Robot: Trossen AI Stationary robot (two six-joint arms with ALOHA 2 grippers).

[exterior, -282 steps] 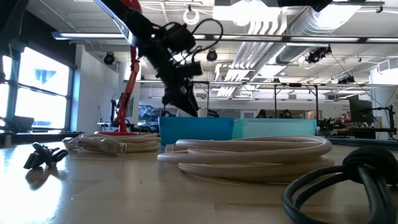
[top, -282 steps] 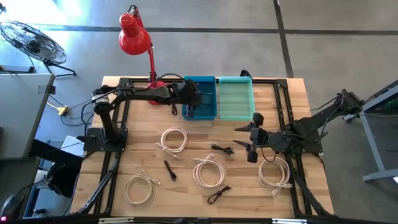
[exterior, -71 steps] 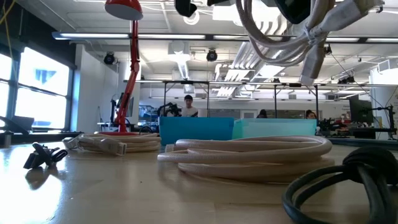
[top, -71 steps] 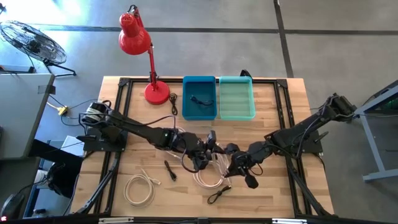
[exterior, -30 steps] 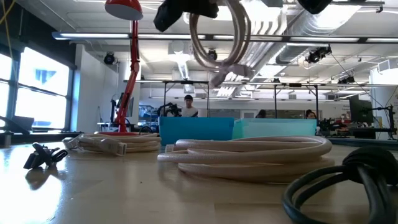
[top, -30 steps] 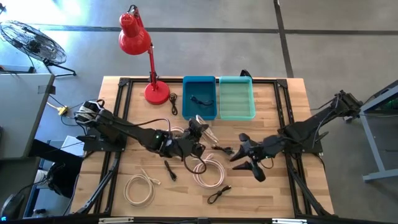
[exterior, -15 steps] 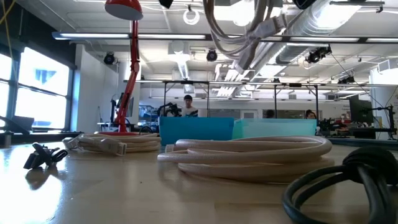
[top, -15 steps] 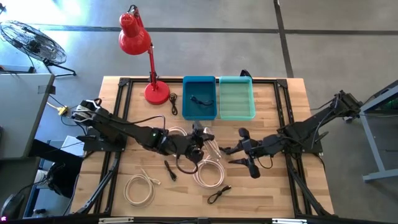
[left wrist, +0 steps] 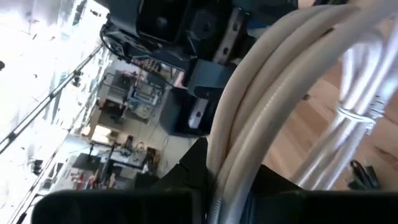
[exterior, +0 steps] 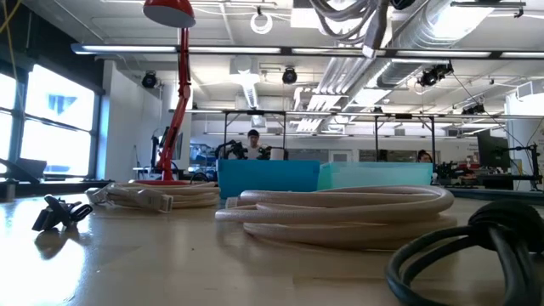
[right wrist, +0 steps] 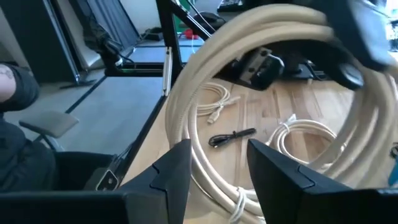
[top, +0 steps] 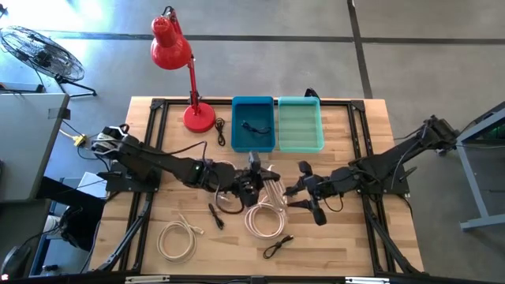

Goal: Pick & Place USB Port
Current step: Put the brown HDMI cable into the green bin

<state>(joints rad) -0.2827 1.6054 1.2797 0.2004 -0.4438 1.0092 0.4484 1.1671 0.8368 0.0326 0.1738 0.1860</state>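
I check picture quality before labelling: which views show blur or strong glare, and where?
Left wrist view: the white cable coil is blurred and the window side is washed out. Right wrist view: coil soft. Low view: ceiling lights glare; nearest black cable unsharp. High view: even, sharp.

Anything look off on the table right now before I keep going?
Nothing spilled or damaged. The left gripper holds a coiled white cable in mid-air near the table's middle; the right gripper waits open beside it.

The table (top: 189,237) is pale wood in butcher-block strips with a soft sheen. The coiled cream cable (right wrist: 205,112) looks like smooth, matt plastic. Both bins, blue (top: 253,142) and teal (top: 300,143), are glossy plastic. The red lamp (top: 170,39) is shiny painted metal.
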